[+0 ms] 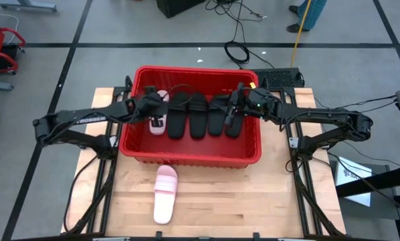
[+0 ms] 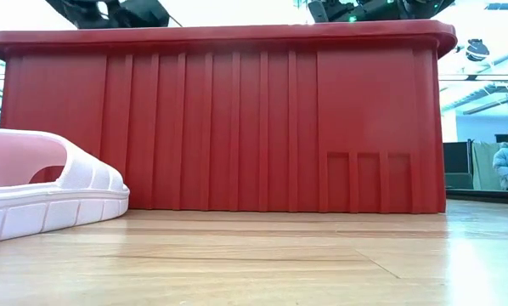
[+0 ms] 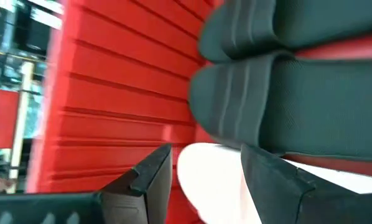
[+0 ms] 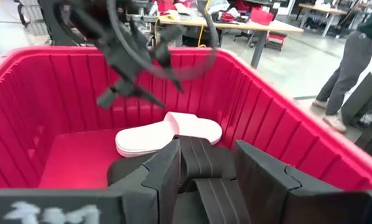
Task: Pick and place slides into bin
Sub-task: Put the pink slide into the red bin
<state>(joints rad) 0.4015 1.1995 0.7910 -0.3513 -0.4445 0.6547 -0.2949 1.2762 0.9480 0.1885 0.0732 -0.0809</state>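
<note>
The left claw hangs inside the big bright red ribbed plastic bin at its left end, fingers spread apart over a light pink open-toe slide sandal lying on the bin floor; whether they touch it cannot be told. The right claw is at the bin's right part, its fingers parted, with the strap of a black slide sandal showing between them; whether they are around it or still above it, and whether there is contact, is not clear. Four black slide sandals lie side by side across the bin floor, just right of the pink one. A second light pink slide sandal lies outside on the pale wooden desk, near the bin's front wall.
</note>
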